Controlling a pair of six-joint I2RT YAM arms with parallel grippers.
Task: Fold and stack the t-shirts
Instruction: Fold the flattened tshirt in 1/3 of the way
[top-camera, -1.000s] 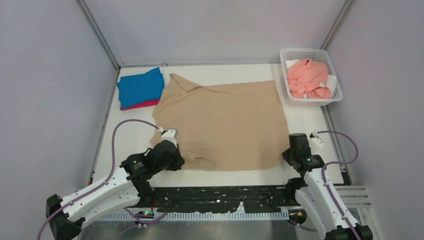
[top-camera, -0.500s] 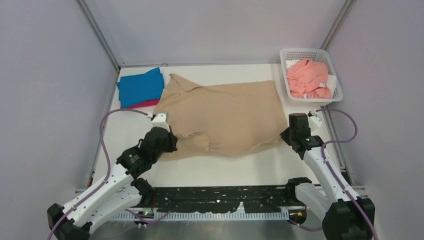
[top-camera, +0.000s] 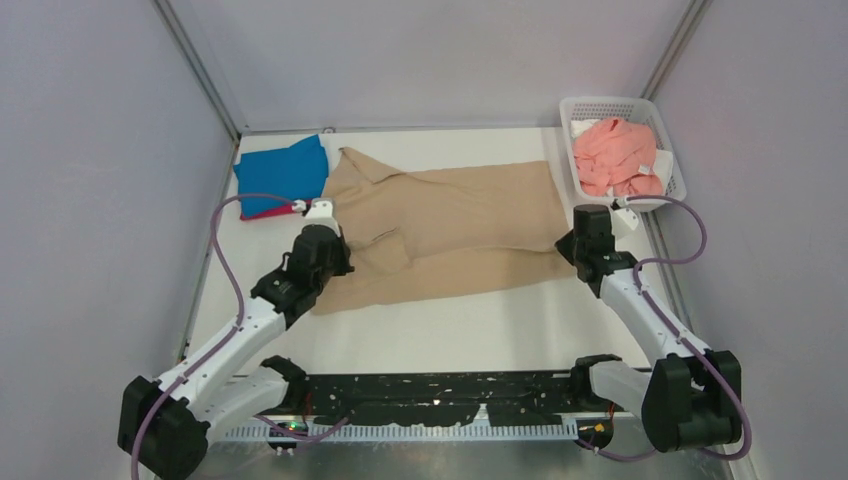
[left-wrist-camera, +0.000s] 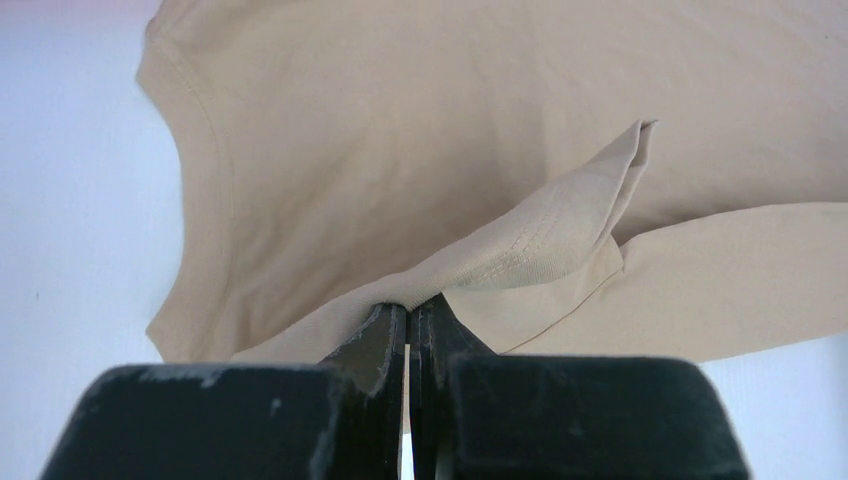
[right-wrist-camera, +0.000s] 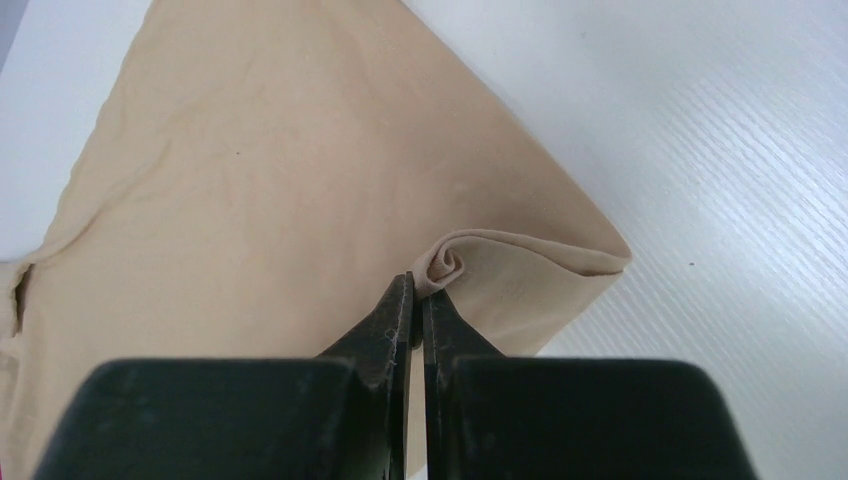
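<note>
The tan-beige t-shirt lies spread across the table's middle, its near half lifted and folded back over the far half. My left gripper is shut on its near left edge. My right gripper is shut on its near right corner. The bright blue t-shirt lies folded at the far left on top of the magenta-red t-shirt, of which only an edge shows. The salmon pink t-shirt lies crumpled in the basket.
A white mesh basket stands at the far right corner with a bit of white cloth beside the pink shirt. Grey walls close in the table on three sides. A black rail runs along the near edge.
Both grippers have moved away from the near edge toward the back, carrying the tan shirt's near edge with them. The shirt's near half now folds over its far half.
</note>
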